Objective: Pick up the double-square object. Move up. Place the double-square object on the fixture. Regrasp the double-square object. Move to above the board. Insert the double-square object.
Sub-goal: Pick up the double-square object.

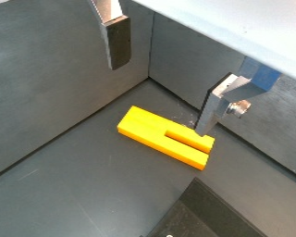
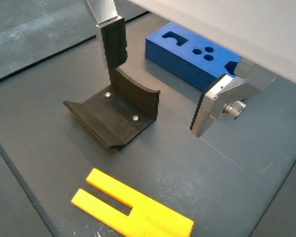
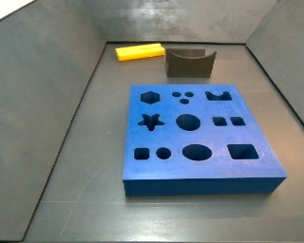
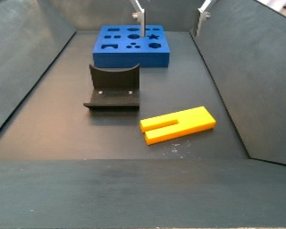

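Two silver fingers [image 1: 117,42] of the gripper [image 2: 157,88] hung spread apart, jaws holding nothing, above the floor where the glossy yellow double-square object [image 4: 178,123] lay flat beside the dark notched fixture [image 4: 113,86].

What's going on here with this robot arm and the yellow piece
A Franka arm's hand hangs open above the floor of a grey bin, holding nothing. The yellow double-square object lies flat on the floor, not yet picked up. The dark fixture stands between it and the blue board, which has no piece in its cutouts. In a wrist view one finger appears beside the yellow piece's slotted end, but it is high above it and not touching.
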Tool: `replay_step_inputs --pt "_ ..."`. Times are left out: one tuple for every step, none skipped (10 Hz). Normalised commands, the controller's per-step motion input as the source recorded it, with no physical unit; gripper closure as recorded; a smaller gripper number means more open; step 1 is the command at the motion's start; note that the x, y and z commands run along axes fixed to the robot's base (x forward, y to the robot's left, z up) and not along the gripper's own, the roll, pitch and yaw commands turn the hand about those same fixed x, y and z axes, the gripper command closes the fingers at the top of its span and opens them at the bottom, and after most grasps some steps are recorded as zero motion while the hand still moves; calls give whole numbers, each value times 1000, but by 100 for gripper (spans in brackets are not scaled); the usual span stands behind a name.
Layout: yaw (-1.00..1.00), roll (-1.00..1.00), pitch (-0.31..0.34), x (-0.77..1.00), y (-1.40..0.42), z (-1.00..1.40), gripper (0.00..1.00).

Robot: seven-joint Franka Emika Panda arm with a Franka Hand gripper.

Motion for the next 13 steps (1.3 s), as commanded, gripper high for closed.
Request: replay_step_inputs --pt "-311 0 0 0 220 -146 0" --pt "-651 -7 -80 -234 223 -174 0" --pt "-774 0 -94 -397 106 -189 0" --pt "-783 0 -79 -411 111 -214 0" --pt "-794 0 -73 -406 100 -234 0" --pt "-811 0 -67 -394 94 -249 0" --pt "-814 0 -61 -400 94 -269 0" --pt "-823 0 -54 -397 89 -283 0" --pt "-840 0 -50 -374 77 -317 0" --pt "-857 0 -31 -366 69 -371 0" --pt "-866 0 -36 -357 63 -380 0" --pt "-880 0 -61 -300 57 -380 0" --pt "-886 0 -97 -246 66 -386 0"
